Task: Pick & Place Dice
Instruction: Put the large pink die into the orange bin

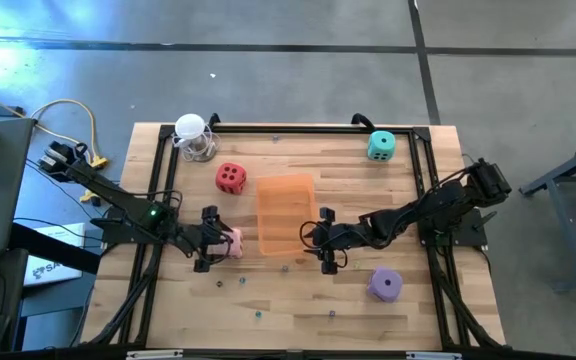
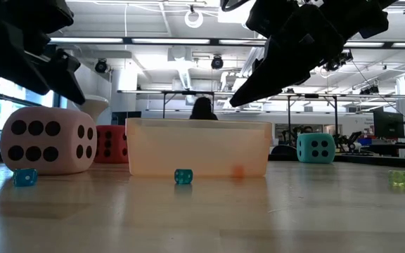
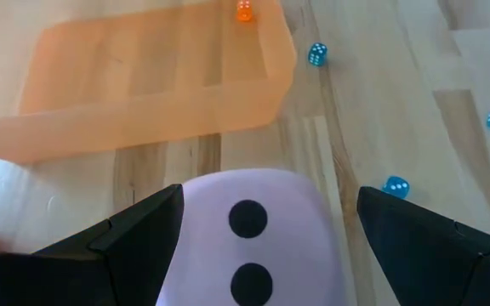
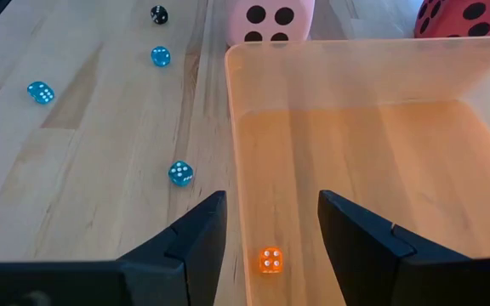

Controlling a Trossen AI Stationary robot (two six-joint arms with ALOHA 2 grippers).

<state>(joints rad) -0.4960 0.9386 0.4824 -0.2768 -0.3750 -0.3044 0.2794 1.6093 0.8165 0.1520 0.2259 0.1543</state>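
Pink die sits below the left gripper's wide-open, non-clamping fingers at the orange tray's 9 o'clock, staged for pickup; right gripper, half-open and empty, hovers at 3 o'clock.

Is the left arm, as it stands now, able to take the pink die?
Probably yes. The left end effector is open, with its fingers above the pink die, and nothing lies between them. The orange tray is beside the die, apart from it.

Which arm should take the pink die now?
Left. The left gripper is open above the pink die. The right gripper hovers over the orange tray's right edge, empty.
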